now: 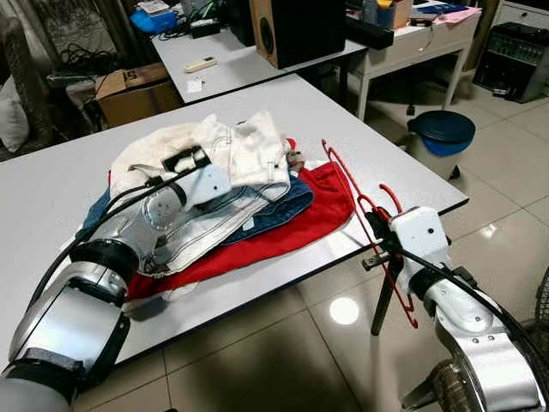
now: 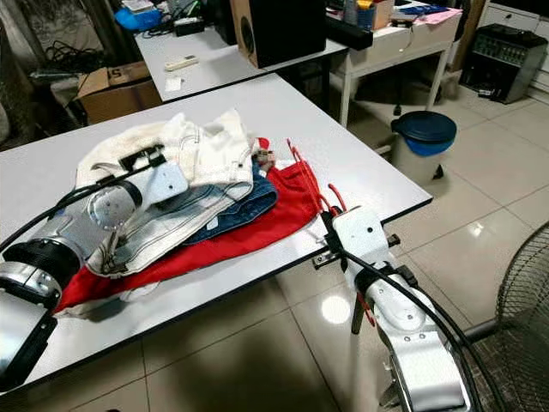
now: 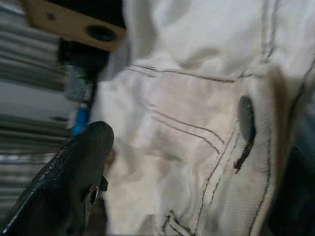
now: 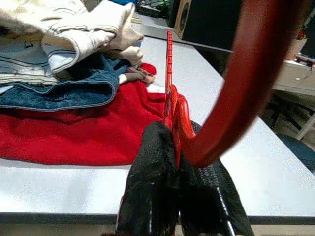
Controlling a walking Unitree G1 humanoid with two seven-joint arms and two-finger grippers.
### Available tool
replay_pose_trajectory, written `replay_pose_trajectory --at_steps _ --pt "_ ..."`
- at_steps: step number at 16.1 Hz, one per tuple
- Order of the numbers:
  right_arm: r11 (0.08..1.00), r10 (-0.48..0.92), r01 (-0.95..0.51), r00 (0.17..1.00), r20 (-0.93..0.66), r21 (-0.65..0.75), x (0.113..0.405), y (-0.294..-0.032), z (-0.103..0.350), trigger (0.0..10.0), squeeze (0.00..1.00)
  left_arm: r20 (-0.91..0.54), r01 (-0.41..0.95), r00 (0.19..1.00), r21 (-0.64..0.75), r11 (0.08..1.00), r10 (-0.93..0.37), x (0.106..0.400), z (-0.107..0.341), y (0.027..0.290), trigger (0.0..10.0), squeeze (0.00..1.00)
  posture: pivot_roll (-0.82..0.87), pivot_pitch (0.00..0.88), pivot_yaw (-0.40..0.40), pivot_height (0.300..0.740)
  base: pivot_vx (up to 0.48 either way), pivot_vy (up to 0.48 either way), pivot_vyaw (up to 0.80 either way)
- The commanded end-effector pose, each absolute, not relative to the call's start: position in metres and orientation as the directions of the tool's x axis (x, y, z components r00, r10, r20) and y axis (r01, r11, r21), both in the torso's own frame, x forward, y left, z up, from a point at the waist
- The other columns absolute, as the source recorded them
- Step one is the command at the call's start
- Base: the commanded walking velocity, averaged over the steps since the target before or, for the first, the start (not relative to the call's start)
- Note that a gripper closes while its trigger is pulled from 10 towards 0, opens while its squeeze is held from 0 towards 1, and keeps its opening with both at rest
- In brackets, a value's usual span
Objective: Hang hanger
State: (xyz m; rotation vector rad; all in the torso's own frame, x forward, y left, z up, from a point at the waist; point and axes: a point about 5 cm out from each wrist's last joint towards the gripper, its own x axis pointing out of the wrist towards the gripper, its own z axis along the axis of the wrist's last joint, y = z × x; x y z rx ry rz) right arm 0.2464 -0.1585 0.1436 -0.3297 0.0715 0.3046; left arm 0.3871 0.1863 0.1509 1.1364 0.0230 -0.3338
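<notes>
Gripping the red hanger [image 4: 173,105] between both black fingers [image 4: 152,177], the right hand [image 1: 375,225] sits at the lower right of the left eye frame, at the near right edge of the white counter [image 1: 51,184]. Fingers clenched on the hanger's neck. The frame runs up and left over the counter corner beside the red cloth [image 1: 322,202]; its other end runs down past the wrist, off the counter edge.

Left hand [image 1: 187,160] at centre-left of the frame, resting on the clothes pile [image 1: 232,163]: white jeans on top, blue denim [image 1: 279,206] under them, red cloth lowest. Left wrist view: one black finger [image 3: 64,182] beside cream denim with dark stitching; whether the fingers are parted or closed, cannot tell.

Open room: bare tiled floor [image 1: 506,172] right of the counter corner and below its near edge. A blue-lidded bin [image 1: 440,130] stands at right, apart from the counter. A fan grille [image 2: 523,300] shows at lower right of the right eye frame.

Upper frame: second counter [image 1: 223,69] with a black speaker [image 1: 296,30] and a remote [image 1: 200,63]. Cardboard box [image 1: 133,90] at upper left; printing on it not legible.
</notes>
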Motion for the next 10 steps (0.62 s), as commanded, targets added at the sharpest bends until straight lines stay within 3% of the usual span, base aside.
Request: replay_pose_trajectory --at_steps 1,3,5,6,7,8,10 --pt "0.899 0.296 -0.317 0.948 -0.112 -0.304 0.246 -0.156 0.143 10.0 0.00 -0.086 0.166 0.971 0.913 0.372 -0.223 0.393 0.170 0.192 10.0 0.00 -0.20 0.000 0.175 0.740 0.000 0.000 0.00" --pt "0.901 0.293 -0.312 0.950 -0.110 -0.302 0.246 -0.156 0.143 10.0 0.00 -0.198 0.308 0.928 0.883 0.354 -0.315 0.387 0.153 0.180 10.0 0.00 -0.20 0.000 0.178 0.740 0.000 0.000 0.00" --pt "0.901 0.292 -0.311 0.951 -0.107 -0.302 0.246 -0.155 0.143 10.0 0.00 -0.232 0.357 0.910 0.859 0.366 -0.342 0.383 0.142 0.174 10.0 0.00 -0.21 0.000 0.185 0.740 0.000 0.000 0.00" --pt "0.903 0.289 -0.307 0.952 -0.105 -0.301 0.247 -0.155 0.143 10.0 0.00 -0.239 0.374 0.904 0.844 0.384 -0.354 0.383 0.140 0.171 6.4 0.00 -0.21 0.000 0.190 0.740 0.000 0.000 0.00" --pt "0.904 0.288 -0.306 0.952 -0.104 -0.300 0.247 -0.156 0.144 10.0 0.00 -0.241 0.379 0.903 0.839 0.390 -0.357 0.382 0.139 0.170 6.4 0.00 -0.21 0.000 0.190 0.740 0.000 0.000 0.00" --pt "0.904 0.287 -0.304 0.953 -0.102 -0.300 0.247 -0.156 0.144 10.0 0.00 -0.251 0.378 0.906 0.841 0.386 -0.341 0.383 0.139 0.171 0.0 0.00 -0.21 0.000 0.194 0.740 0.000 0.000 0.00" --pt "0.906 0.283 -0.300 0.954 -0.101 -0.300 0.247 -0.157 0.144 10.0 0.00 -0.227 0.309 0.943 0.868 0.389 -0.243 0.389 0.147 0.185 0.0 0.00 -0.21 0.000 0.192 0.740 0.000 0.000 0.00"
